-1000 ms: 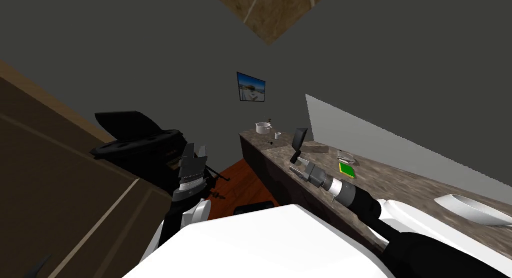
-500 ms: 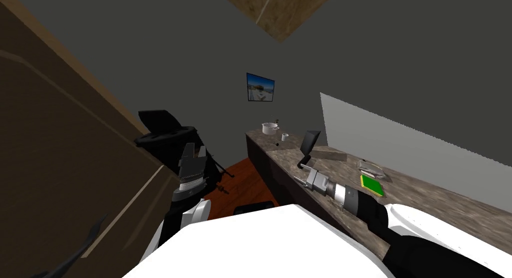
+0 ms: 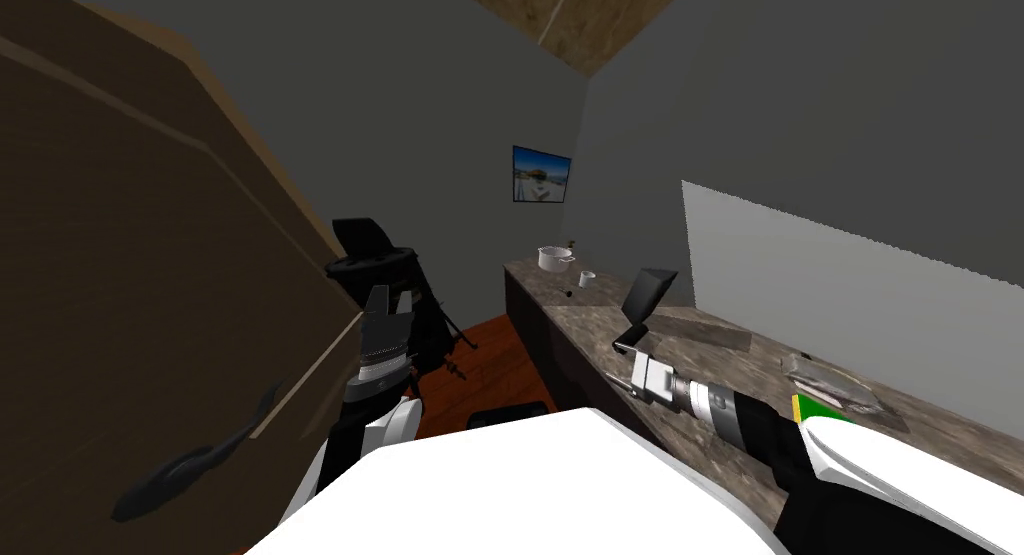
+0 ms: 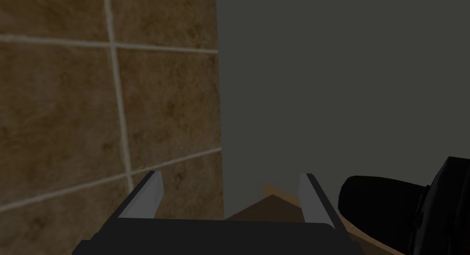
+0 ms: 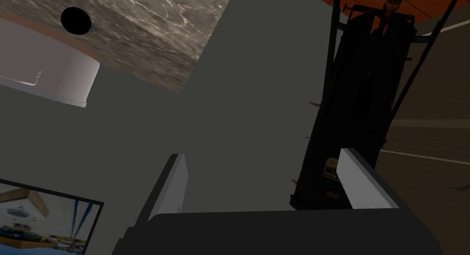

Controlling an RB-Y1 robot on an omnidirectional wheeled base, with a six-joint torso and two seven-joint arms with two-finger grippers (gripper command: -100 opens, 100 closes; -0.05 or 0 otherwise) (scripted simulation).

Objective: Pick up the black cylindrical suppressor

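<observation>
Step in hand: the approach. Nothing is gripped yet, and the reach to the target has not closed.

Suppressor (image 3: pixel 570 292): I take it to be the small black item on the far stretch of the surface (image 3: pixel 600 324), just beside a small white cup (image 3: pixel 587 278) and near a white pot (image 3: pixel 553 257). From the right wrist it reads as a black disc lying on the mottled stone top, close to a white vessel.

Right end effector (image 3: pixel 620 364): the fingers are spread wide with nothing between them. It hangs low near the front edge of the surface and points toward the far end. It is well apart from the suppressor. I cannot tell whether it touches the surface.

Left end effector (image 3: pixel 390 301): it is raised on the left, in front of a black stand on thin legs (image 3: pixel 385 269). Its fingers are spread and hold nothing.

In the way: a dark tilted panel (image 3: pixel 650 294) stands just beyond the right end effector, with a grey slab (image 3: pixel 700 329) beside it. Both sit to the wall side of the line to the target.

Next move, as I judge it: carry the right end effector along the surface past the panel. Then set one finger on each side of the black cylinder, lower, and close. The cup is so close that the fingers need careful lining up to avoid knocking it.
</observation>
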